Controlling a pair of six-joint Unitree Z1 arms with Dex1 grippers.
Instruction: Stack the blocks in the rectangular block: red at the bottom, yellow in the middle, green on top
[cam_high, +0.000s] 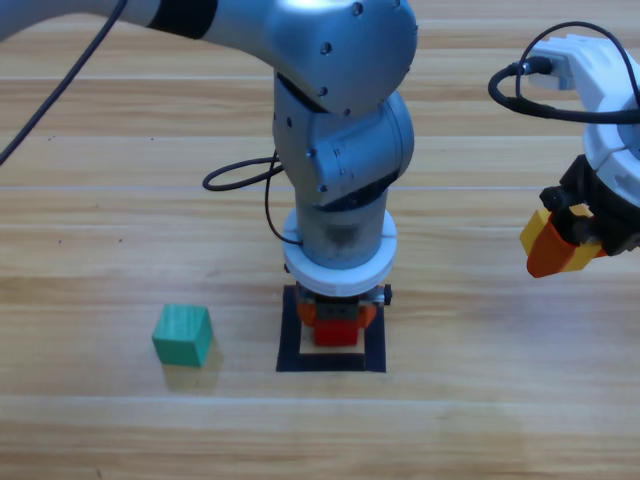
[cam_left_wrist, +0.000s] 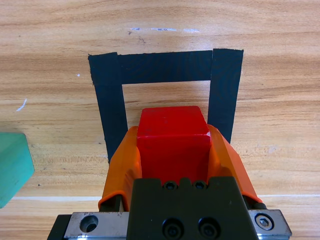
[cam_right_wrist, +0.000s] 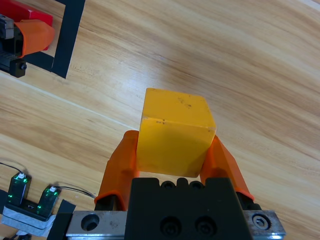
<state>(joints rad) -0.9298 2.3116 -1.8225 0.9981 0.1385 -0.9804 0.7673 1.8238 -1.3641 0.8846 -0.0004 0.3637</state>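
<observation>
My left gripper (cam_high: 337, 322) reaches straight down into the black tape rectangle (cam_high: 290, 340) and is shut on the red cube (cam_left_wrist: 172, 137), which sits between its orange jaws over the wood inside the outline (cam_left_wrist: 107, 110). At the right edge of the high view my right gripper (cam_high: 556, 245) hangs above the table, shut on the yellow cube (cam_right_wrist: 176, 131). The green cube (cam_high: 183, 334) rests on the table left of the rectangle, and its corner (cam_left_wrist: 12, 167) shows at the left edge of the left wrist view.
The left arm's grey body (cam_high: 340, 130) covers the table behind the rectangle, with a black cable (cam_high: 235, 178) looping beside it. In the right wrist view the left gripper (cam_right_wrist: 30, 35) and rectangle (cam_right_wrist: 70, 35) appear at top left.
</observation>
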